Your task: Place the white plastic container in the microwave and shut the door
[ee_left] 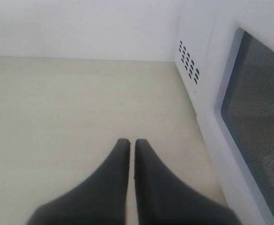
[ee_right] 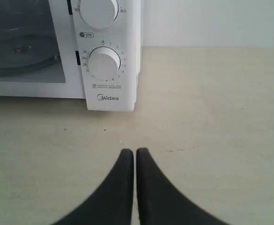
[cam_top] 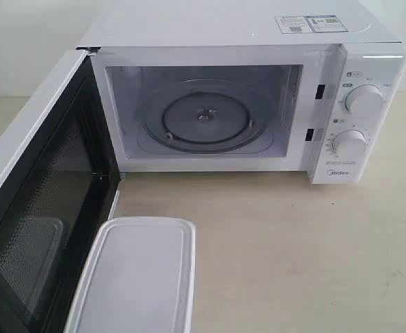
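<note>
1. a pale beige table (cam_top: pixel 293 263) is filling the scene, with a plain white wall (cam_top: pixel 22 41) running behind it.
2. the microwave (cam_top: pixel 223 28) is standing at the back of the table, facing the exterior camera with its cavity showing.
3. the door (cam_top: pixel 50 208) is hanging wide open on its left-side hinge, reaching out toward the camera, with its black inner face and mesh window showing.
4. the white plastic container (cam_top: pixel 137 277) is lying flat on the table with its lid on. it is outside the microwave, in front of it, just beside the lower edge of the open door. whether it is touching the door i cannot tell.
5. the glass turntable (cam_top: pixel 204 119) is sitting on the cavity floor.
6. the left gripper (ee_left: pixel 132 143) is hanging over bare table on the outer side of the door, its dark fingers clenched tip to tip and gripping nothing. vent holes (ee_left: pixel 188 68) in the microwave's side wall are showing beyond it.
7. the right gripper (ee_right: pixel 135 152) is hanging over the table in front of the control panel, apart from it. its fingers are likewise pressing together with only a hairline slit between them, grasping nothing.
8. the upper dial (cam_top: pixel 364 99) and the lower dial (cam_top: pixel 349 143) are sitting one above the other on the right panel.
9. stickers (cam_top: pixel 310 23) are lying on the microwave's top toward its right side, and the midea logo (cam_top: pixel 339 175) is showing under the lower dial.
</note>
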`<state>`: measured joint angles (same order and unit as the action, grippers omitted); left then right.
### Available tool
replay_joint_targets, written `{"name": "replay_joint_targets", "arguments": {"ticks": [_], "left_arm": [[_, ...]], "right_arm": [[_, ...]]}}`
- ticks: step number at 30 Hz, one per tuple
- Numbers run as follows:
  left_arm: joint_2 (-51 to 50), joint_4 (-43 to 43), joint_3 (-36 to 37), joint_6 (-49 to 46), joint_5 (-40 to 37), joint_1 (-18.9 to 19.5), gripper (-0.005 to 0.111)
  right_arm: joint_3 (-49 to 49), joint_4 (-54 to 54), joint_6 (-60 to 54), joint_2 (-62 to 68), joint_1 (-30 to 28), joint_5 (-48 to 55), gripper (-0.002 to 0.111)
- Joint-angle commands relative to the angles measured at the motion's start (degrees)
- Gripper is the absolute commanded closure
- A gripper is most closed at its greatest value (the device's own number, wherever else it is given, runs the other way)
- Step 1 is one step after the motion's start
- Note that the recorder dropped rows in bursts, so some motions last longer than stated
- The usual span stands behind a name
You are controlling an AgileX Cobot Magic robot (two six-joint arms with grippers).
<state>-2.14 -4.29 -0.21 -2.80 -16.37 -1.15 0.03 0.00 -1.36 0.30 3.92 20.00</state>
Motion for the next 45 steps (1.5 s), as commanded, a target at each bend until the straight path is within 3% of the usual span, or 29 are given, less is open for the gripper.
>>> {"name": "replay_joint_targets", "arguments": {"ticks": [1, 14, 17, 22, 25, 35, 45], "left_arm": [[0.38, -0.15, 0.21, -0.32, 0.1, 0.22, 0.102], [0.38, -0.15, 0.21, -0.32, 0.1, 0.22, 0.102], [0.38, -0.15, 0.21, -0.32, 0.1, 0.22, 0.102], [0.38, -0.15, 0.21, -0.32, 0.1, 0.22, 0.102], [0.38, -0.15, 0.21, -0.32, 0.1, 0.22, 0.102], [0.38, -0.15, 0.21, -0.32, 0.1, 0.22, 0.102], [0.38, -0.15, 0.21, -0.32, 0.1, 0.22, 0.102]], "right_arm": [[-0.03, -1.94, -1.15, -0.3, 0.09, -8.0, 0.108], [-0.03, 0.87, -0.25, -0.3, 0.09, -30.19, 0.108], [-7.39, 4.92, -0.67, 1.83, 0.09, -21.14, 0.108], [-19.26, 0.58, -1.08, 15.51, 0.09, -1.65, 0.108], [-21.39, 0.79, -0.87, 22.45, 0.09, -3.08, 0.108], [-21.39, 2.58, -0.07, 24.45, 0.09, -10.34, 0.108], [-21.39, 2.72, -0.17, 39.38, 0.09, -6.72, 0.108]]}}
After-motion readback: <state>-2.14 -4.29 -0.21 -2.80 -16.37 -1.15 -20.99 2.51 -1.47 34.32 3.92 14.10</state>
